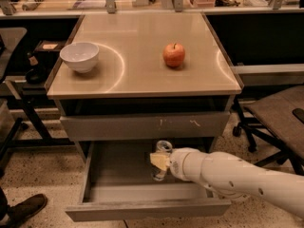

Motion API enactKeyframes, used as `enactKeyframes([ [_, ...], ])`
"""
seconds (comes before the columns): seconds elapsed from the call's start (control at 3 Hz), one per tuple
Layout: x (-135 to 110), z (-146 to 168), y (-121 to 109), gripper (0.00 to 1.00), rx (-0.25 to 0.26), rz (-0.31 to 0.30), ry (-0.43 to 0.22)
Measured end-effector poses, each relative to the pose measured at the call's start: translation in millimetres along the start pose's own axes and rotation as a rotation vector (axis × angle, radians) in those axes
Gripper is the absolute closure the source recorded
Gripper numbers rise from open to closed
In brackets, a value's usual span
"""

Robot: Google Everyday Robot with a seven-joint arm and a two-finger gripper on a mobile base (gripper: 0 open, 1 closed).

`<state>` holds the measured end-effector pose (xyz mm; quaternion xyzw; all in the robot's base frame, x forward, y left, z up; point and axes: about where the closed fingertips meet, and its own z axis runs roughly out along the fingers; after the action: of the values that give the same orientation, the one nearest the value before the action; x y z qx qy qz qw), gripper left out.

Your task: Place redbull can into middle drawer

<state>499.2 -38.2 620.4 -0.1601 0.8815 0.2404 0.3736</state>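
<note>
Middle drawer (147, 209) standing pulled open at 6 o'clock, grey floor showing. White arm (237, 177) reaching in from 4 o'clock. Gripper (160, 161) sitting inside drawer, right of centre, fingers closing around redbull can (163, 147) and gripping it. Can standing upright within drawer, shiny top showing above yellowish pad. Dark shoe (26, 208) resting on floor at 8 o'clock. Scratched drawer front (142, 126) sitting shut just above. Farther back on table (137, 80): white bowl (80, 56) lying at 10 o'clock, red apple (174, 55) at 1 o'clock, well apart.
</note>
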Motion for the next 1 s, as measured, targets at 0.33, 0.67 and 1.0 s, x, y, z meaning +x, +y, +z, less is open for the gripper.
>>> enactKeyframes([
  [0.33,29.8,28.3,-4.1,1.00,0.042,0.065,-0.013],
  [0.67,42.5,50.0,-13.1,1.00,0.077,0.111,-0.056],
  [1.0,52.8,68.5,-18.8,1.00,0.085,0.142,-0.078],
])
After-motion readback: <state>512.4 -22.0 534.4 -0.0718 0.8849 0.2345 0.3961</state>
